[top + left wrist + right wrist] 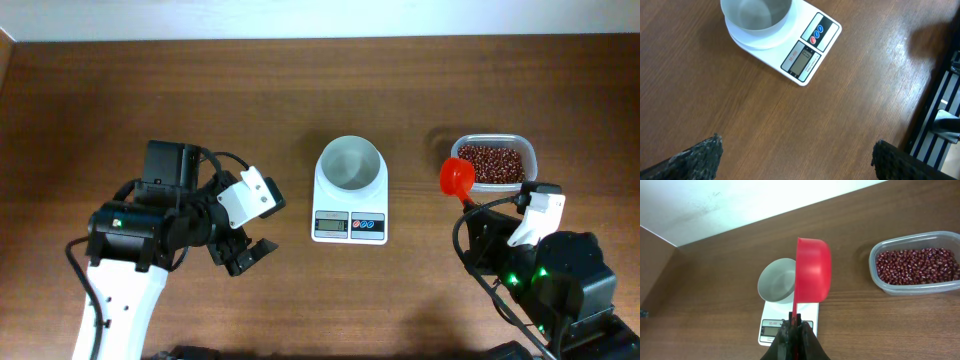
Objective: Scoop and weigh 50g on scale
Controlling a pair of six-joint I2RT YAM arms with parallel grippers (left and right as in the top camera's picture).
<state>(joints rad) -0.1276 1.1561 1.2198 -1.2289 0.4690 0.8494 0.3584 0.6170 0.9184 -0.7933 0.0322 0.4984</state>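
Brown wooden table [400,300] meets a white wall [740,205].

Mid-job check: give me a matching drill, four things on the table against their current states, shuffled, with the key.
Things:
1. scale bowl
2. scoop
3. tub
4. left gripper

States:
A. filled with beans
B. jaws wide open, holding nothing
C. empty
D. handle clamped in the right gripper

Pairs: 1-C, 2-D, 3-A, 4-B
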